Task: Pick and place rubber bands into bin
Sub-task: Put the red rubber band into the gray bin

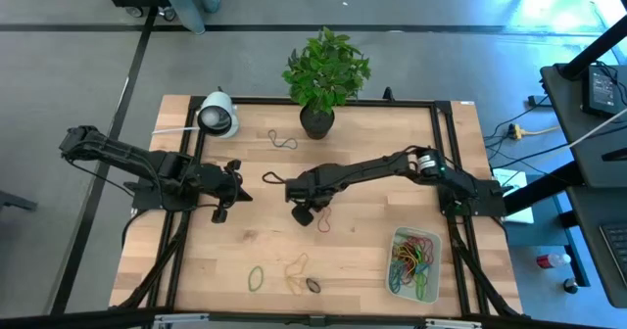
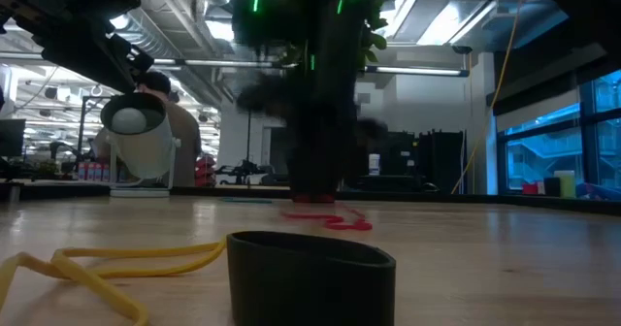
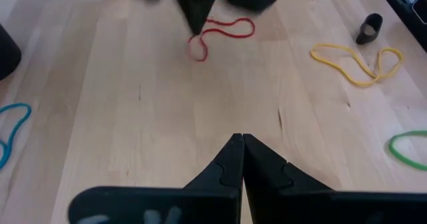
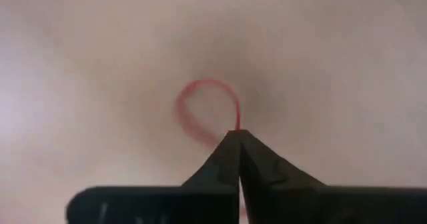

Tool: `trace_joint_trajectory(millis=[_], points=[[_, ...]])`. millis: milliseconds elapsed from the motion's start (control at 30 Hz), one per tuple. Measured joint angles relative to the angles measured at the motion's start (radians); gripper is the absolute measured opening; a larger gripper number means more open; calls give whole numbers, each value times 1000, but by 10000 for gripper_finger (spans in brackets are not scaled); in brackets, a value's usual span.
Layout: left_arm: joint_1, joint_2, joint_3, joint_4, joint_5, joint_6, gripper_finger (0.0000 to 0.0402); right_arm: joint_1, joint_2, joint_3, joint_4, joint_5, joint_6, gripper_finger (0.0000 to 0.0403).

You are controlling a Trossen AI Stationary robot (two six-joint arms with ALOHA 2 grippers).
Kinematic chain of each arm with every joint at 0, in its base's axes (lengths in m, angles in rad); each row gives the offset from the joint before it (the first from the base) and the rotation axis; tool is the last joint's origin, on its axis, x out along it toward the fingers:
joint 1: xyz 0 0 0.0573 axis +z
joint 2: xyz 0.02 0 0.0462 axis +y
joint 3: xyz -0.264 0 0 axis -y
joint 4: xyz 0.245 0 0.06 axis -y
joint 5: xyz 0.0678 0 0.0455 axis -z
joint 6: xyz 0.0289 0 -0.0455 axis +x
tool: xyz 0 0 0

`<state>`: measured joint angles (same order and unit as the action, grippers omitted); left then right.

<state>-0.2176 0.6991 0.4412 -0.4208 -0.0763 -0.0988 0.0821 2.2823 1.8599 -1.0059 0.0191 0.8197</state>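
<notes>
Right pincer [image 1: 315, 214]: lowered at desk [image 1: 372, 251] centre, up-left of bin [image 1: 412, 263], clamped on red band [image 4: 205, 111] lying on the wood.
Left pincer [image 3: 239, 144]: closed, empty, far left of bin.
Bin: many mixed bands inside.
Loose, left of bin: yellow band [image 3: 357, 61], green band [image 1: 256, 277], black band [image 1: 313, 285].

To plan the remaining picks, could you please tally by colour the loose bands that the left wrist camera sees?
red band: 1
yellow band: 1
green band: 1
blue band: 1
black band: 1
Total: 5
</notes>
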Motion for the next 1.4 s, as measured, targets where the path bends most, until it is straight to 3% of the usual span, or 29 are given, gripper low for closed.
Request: trace_joint_trajectory(millis=[400, 833, 1033, 1400], points=[[0, 0, 0, 14, -10, -11, 2, 139, -252, 6, -167, 74, 76, 1], [0, 0, 1, 111, -17, -61, 3, 421, -513, 6, -446, 162, 370, 0], [0, 0, 1, 142, -17, -130, 2, 607, -584, 6, -576, 156, 581, 0], [0, 0, 1, 154, -39, -169, 1, 856, -569, -1, -564, 157, 804, 0]])
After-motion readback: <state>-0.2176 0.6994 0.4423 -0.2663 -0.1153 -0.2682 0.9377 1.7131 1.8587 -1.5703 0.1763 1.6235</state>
